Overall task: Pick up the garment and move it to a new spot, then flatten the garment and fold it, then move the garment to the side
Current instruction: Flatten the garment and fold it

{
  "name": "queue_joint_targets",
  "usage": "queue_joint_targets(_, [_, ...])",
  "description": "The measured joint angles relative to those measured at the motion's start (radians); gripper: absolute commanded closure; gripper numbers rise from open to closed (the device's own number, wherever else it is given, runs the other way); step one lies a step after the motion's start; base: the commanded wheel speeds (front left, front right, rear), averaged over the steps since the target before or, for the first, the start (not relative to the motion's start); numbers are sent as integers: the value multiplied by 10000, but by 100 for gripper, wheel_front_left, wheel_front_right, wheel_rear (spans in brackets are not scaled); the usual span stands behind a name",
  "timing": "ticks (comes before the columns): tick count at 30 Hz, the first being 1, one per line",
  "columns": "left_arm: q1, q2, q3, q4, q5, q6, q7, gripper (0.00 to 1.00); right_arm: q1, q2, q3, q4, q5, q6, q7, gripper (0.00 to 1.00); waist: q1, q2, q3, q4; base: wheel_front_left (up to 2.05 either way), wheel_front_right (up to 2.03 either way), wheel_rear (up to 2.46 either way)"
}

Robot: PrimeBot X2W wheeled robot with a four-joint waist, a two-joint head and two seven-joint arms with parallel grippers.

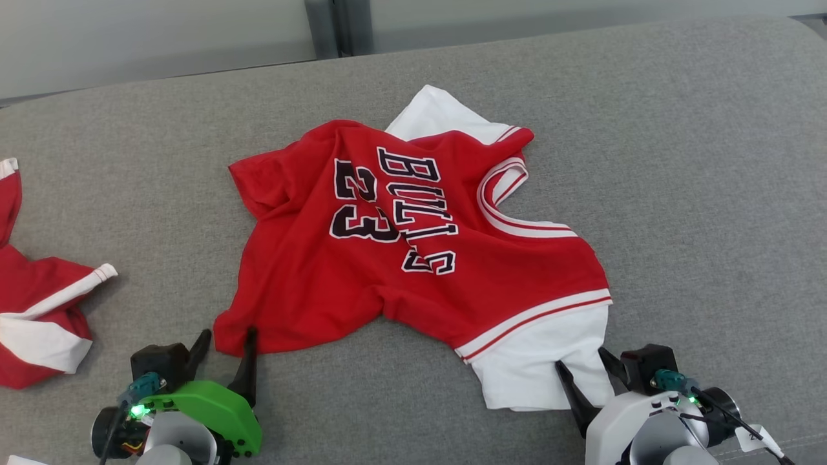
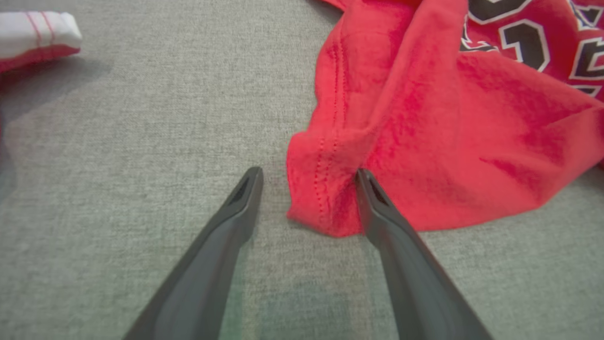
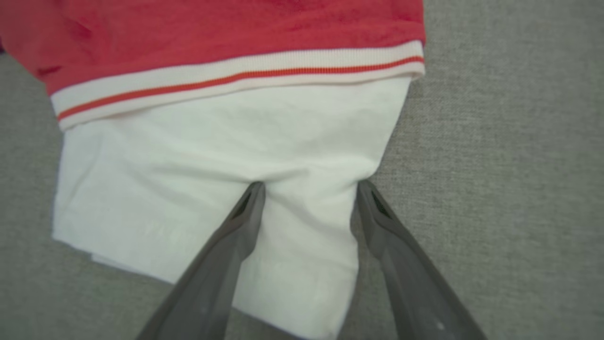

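The garment, a red jersey with "BULLS 23" in black-and-white lettering, lies rumpled and face up at the centre of the grey cloth surface. One white sleeve sticks out at its 5 o'clock, and more white cloth shows at its 12 o'clock.

At the garment's 7 o'clock the left gripper stands with its jaws spread wide, holding nothing. In the left wrist view the red hem corner lies between the two fingers, against the right-hand one.

At 5 o'clock the right gripper is likewise spread wide and empty. Its fingers are over the white sleeve, one across the cloth and one at the sleeve's edge.

Well apart, at the garment's 9 o'clock, a second red-and-white garment lies crumpled on the same surface.
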Motion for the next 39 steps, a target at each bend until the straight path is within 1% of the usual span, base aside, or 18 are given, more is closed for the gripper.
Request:
queue_joint_targets(6, [22,6,-58,-42,-249,-73,65,0,407,69,-71,-874,-19,-2,704,0,0,0,124,-181,0,0,0])
queue_joint_targets(11, [134,50,-17,-174,-330,-8,98,0,896,40,-176,-1586,-142,-8,1204,0,0,0,161,-190,0,0,0])
queue_joint_targets(17, [126,96,-155,-211,-453,-12,458,0,916,-13,13,-1743,-71,-27,1499,0,0,0,246,-123,0,0,0])
queue_joint_targets(18, [116,107,-201,-203,-518,-29,523,16,871,-27,77,-1716,-63,-29,1530,9,0,0,260,-112,0,0,0])
queue_joint_targets(19, [97,134,-280,-192,-546,-46,577,39,822,-48,104,-1664,58,-29,1538,64,0,0,273,-96,0,0,0])
queue_joint_targets(20, [66,151,-364,-167,-587,-82,639,51,744,-58,165,-1597,159,-38,1536,89,0,0,282,-81,0,0,0])
queue_joint_targets(21, [26,190,-443,-138,-650,-94,734,99,650,-105,276,-1532,265,-56,1534,100,0,0,282,-71,0,0,0])
queue_joint_targets(24, [12,190,-617,-213,-976,-171,945,100,487,-48,474,-1509,1260,-54,1430,100,0,0,233,-72,0,0,0])
queue_joint_targets(25, [31,182,-654,-318,-1108,-176,1035,100,487,15,485,-1609,1779,-46,1425,100,0,0,218,-84,0,0,0])
queue_joint_targets(27, [148,182,-621,-890,-1641,-186,1200,100,511,69,550,-2282,3313,-42,1432,100,0,1,214,-134,0,0,0])
queue_joint_targets(29, [286,228,-610,-1776,-2054,-219,1496,100,458,8,458,-3404,4782,-25,1440,100,0,0,270,-169,0,0,0])
queue_joint_targets(30, [293,280,-525,-2410,-2280,-219,1672,100,382,-173,280,-4117,5453,-25,1463,100,1,0,307,-191,0,0,0])
queue_joint_targets(31, [280,453,-437,-3160,-2424,-219,1910,100,263,-443,31,-4842,6044,-27,1528,100,0,0,354,-216,0,0,0])
queue_joint_targets(32, [259,545,-326,-3801,-2644,-219,2134,100,157,-658,-213,-5390,6441,-25,1559,100,0,0,401,-233,0,0,0])
queue_joint_targets(34, [12,711,-125,-5405,-2878,-65,2746,100,-295,-1037,-828,-6606,7321,-27,1756,100,1,0,560,-269,0,0,0])
queue_joint_targets(37, [-882,961,207,-7221,-3436,286,3799,100,-1410,-1580,-1657,-7655,8080,-27,2339,100,0,0,868,-313,0,0,0])
queue_joint_targets(39, [-1801,1076,316,-7864,-3699,495,4504,100,-2408,-1755,-2075,-7946,8554,-27,2811,100,1,0,1133,-330,0,0,0])
